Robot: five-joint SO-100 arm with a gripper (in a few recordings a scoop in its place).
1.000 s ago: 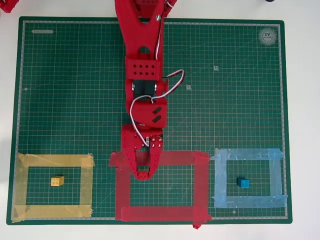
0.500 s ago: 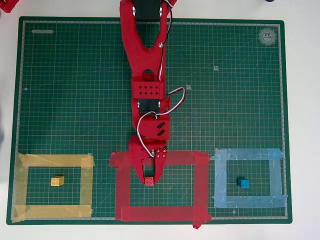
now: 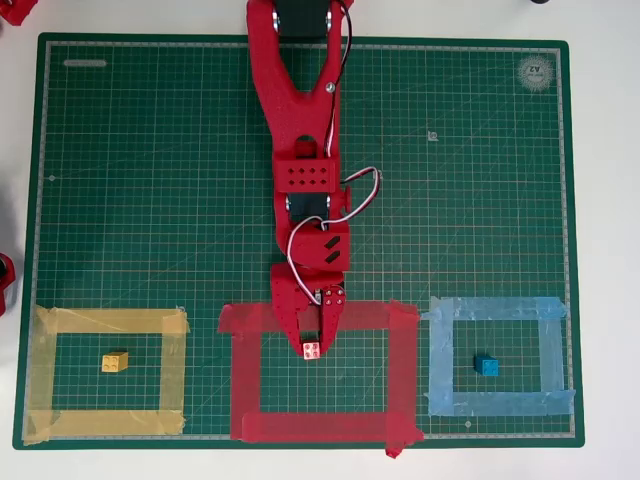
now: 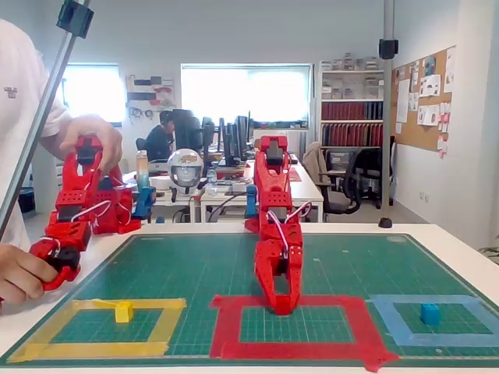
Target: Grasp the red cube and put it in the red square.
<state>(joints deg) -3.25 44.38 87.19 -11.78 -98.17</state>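
now red cube (image 3: pixel 312 349) (lower) inside red square (image 3: pixel 400 370)

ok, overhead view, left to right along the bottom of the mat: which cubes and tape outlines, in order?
yellow tape outline with the yellow cube inside → red square with the red cube at the gripper tips → light blue tape outline with the blue cube inside

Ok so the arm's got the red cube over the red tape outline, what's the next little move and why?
Probably open the end effector and release. In the overhead view the red cube sits between its fingertips, already on green mat inside the red square, just below the top strip. The fixed view shows the tips low at the mat, so little or no drop remains.
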